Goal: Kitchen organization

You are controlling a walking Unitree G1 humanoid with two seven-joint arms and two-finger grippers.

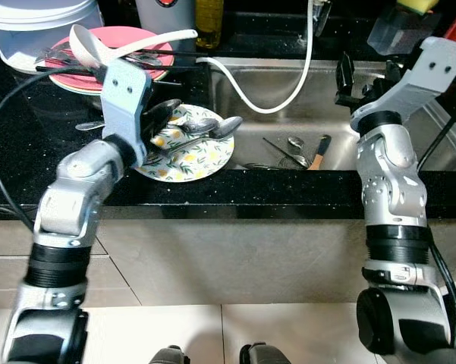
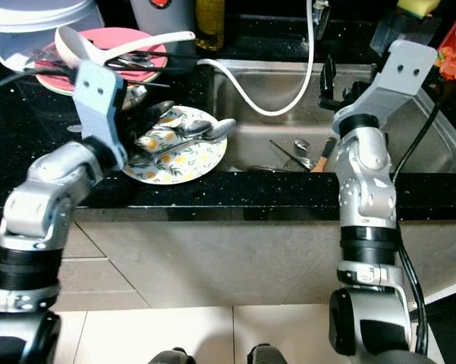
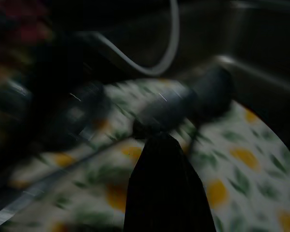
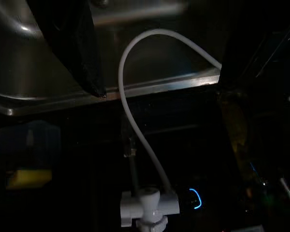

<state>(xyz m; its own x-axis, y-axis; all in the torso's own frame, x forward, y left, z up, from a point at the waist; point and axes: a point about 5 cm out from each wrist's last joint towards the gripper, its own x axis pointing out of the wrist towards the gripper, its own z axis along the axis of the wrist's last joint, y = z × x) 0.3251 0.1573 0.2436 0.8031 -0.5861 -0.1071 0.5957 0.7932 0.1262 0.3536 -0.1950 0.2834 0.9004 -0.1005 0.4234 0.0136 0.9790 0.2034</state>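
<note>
Left gripper (image 1: pixel 161 121) is down over the lemon-print plate (image 1: pixel 205 163), centre-left of the left eye view, right among the spoons (image 1: pixel 212 127) piled there. Whether those fingers are spread or pinching a handle, I can't tell. To do this well I'd say take one spoon by its handle and lift straight up, so the others stay put near the counter (image 1: pixel 30 144) edge. The right gripper (image 2: pixel 341 80) hovers over the sink (image 1: pixel 288 98), upper right, fingers spread, holding nothing. The left wrist view gives a blurred close-up of a spoon bowl on the print; the right wrist view adds the white hose (image 4: pixel 135 125) and its tap fitting
</note>
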